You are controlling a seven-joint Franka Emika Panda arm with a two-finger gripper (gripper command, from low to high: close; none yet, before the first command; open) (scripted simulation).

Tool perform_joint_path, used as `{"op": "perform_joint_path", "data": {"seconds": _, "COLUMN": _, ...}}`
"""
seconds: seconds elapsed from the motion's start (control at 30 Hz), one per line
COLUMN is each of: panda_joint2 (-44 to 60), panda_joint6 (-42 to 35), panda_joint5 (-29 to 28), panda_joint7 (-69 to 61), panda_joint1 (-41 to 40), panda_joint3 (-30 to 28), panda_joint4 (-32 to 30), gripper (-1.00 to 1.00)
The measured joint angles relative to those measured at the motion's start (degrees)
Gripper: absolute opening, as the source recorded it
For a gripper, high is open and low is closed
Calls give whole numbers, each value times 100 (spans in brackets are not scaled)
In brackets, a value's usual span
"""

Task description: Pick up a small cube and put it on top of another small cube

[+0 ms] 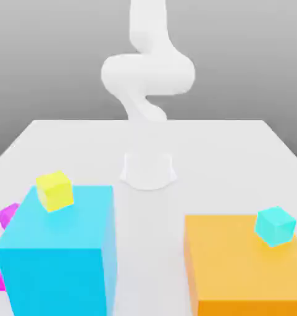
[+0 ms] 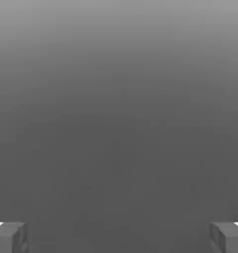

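Yellow small cube (image 1: 54, 191) — atop big cyan block (image 1: 58, 253), exterior view's left | small cyan cube (image 1: 275, 225) — atop big orange block (image 1: 243, 265), right | white desk (image 1: 225, 160) | claw (image 2: 119, 237) spread wide, gripping nothing

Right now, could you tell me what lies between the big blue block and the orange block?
Nothing: in the exterior view, bare white table separates the blue block from the orange block.
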Motion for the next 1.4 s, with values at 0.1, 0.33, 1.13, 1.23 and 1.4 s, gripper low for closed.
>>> {"op": "perform_joint_path", "data": {"seconds": 0.1, "panda_joint2": 641, "panda_joint6": 348, "panda_joint5": -202, "panda_joint7": -112, "panda_joint1": -310, "panda_joint3": -346, "panda_joint4": -268, "gripper": 0}}
{"op": "perform_joint_path", "data": {"seconds": 0.33, "panda_joint2": 2055, "panda_joint6": 1127, "panda_joint5": -419, "panda_joint7": -533, "panda_joint1": -985, "panda_joint3": -1265, "panda_joint4": -867, "gripper": 0}}
{"op": "perform_joint_path", "data": {"seconds": 1.13, "panda_joint2": 6058, "panda_joint6": 3429, "panda_joint5": 2493, "panda_joint7": -3707, "panda_joint1": -3501, "panda_joint3": -1058, "panda_joint4": -1641, "gripper": -100}}
{"op": "perform_joint_path", "data": {"seconds": 1.23, "panda_joint2": 5909, "panda_joint6": 3317, "panda_joint5": 2343, "panda_joint7": -3591, "panda_joint1": -3383, "panda_joint3": -1209, "panda_joint4": -1681, "gripper": -100}}
{"op": "perform_joint_path", "data": {"seconds": 1.4, "panda_joint2": 4953, "panda_joint6": 2636, "panda_joint5": 1203, "panda_joint7": -2738, "panda_joint1": -2972, "panda_joint3": -1907, "panda_joint4": -1913, "gripper": -100}}
